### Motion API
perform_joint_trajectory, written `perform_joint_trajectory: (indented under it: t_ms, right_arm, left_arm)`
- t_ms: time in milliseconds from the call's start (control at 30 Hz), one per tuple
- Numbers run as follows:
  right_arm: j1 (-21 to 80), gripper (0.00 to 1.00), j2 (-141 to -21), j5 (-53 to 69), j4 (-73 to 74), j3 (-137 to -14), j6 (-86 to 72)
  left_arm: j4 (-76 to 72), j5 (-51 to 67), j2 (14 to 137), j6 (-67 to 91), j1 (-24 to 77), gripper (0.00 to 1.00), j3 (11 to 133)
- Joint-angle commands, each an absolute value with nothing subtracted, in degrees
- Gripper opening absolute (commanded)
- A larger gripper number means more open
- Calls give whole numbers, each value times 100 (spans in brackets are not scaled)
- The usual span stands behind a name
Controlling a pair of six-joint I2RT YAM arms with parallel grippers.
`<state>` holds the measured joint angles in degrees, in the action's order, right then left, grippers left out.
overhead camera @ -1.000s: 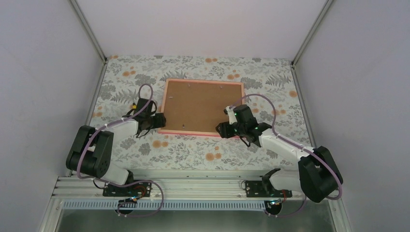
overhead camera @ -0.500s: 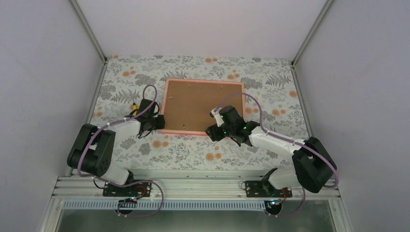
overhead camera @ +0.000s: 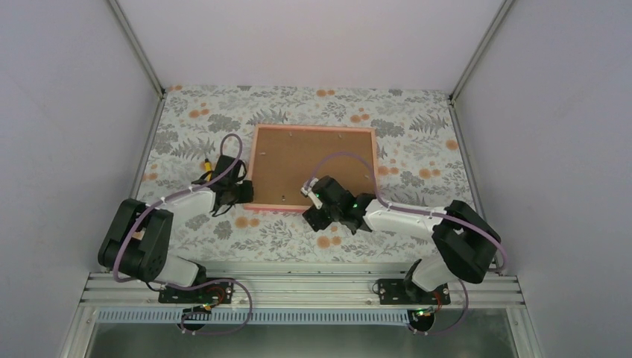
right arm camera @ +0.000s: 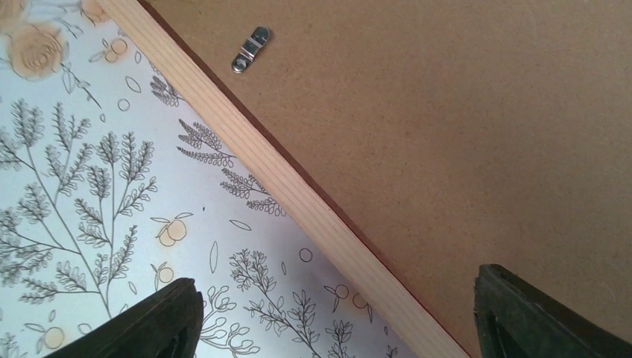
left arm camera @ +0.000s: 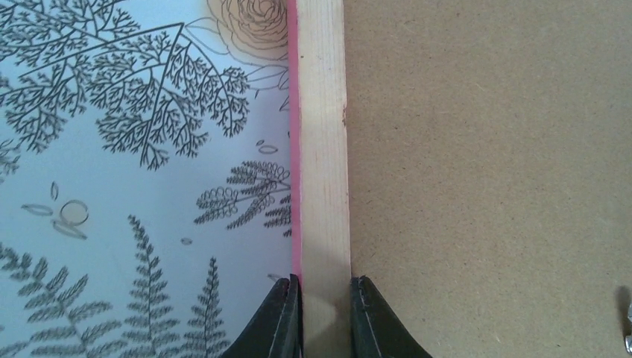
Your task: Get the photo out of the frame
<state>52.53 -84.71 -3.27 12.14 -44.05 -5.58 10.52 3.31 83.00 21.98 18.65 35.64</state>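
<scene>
The frame [overhead camera: 312,127] lies face down on the floral table, thin pink border round the brown backing board [overhead camera: 298,156]. The photo is hidden beneath that board. My left gripper [overhead camera: 247,192] is shut on the frame's left rail near the front corner; in the left wrist view its fingers [left arm camera: 326,287] pinch the pale wood rail [left arm camera: 320,149], one outside on the pink edge, one inside on the board [left arm camera: 484,164]. My right gripper [overhead camera: 311,205] hovers open over the frame's near edge. Its fingers [right arm camera: 335,282] straddle the rail [right arm camera: 246,142].
A small metal turn clip [right arm camera: 251,49] sits on the board just inside the near rail. Another clip [left arm camera: 627,328] shows at the edge of the left wrist view. The floral tablecloth [overhead camera: 417,127] surrounds the frame, with walls on three sides.
My left gripper has closed onto the frame's left rail. The right arm has swung left along the near edge, from the front right corner towards the middle, opening wider.
</scene>
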Motion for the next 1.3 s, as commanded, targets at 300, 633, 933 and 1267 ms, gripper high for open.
perform_joint_trajectory:
  t_ms: [300,633,933,1267]
  right_arm:
    - [6412,84,-9131,-2764,1133,-4647,-11]
    - [6861,79,-10050,-4567,690,-4700,616]
    - [6908,68,-10566,-5297,-294,-4668,1472]
    - [6908,61,-10955,-5634,-1301,-4654,2217]
  left_arm:
    - [1561,-68,7477,2381,2081,2,3827]
    - [1865,12,7230,2393,2177,2,4108]
    - [2086,52,7155,2346,2227,2,4302]
    - [2174,147,7014,2333,2259,2,4359]
